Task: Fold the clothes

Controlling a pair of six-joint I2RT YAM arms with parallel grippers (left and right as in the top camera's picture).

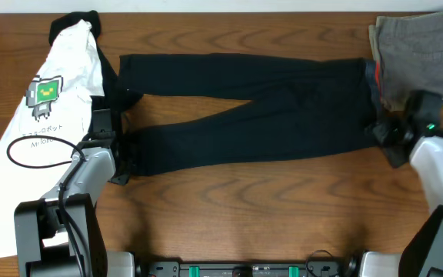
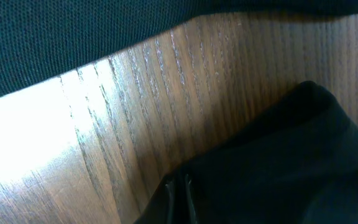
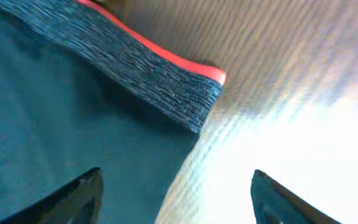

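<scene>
Far left on table: white T-shirt with green robot print. Just beside it the left gripper sits at the hem of the near leg, jaws pinched fully together on the black cloth. Across table middle lie the black trousers, flat, 2 legs pointing left and splayed apart, grey waistband with coral edge at right end. At the near waistband corner the right gripper has jaws wide apart, holding nothing. Top right: grey-olive folded trousers, against the waistband end.
</scene>
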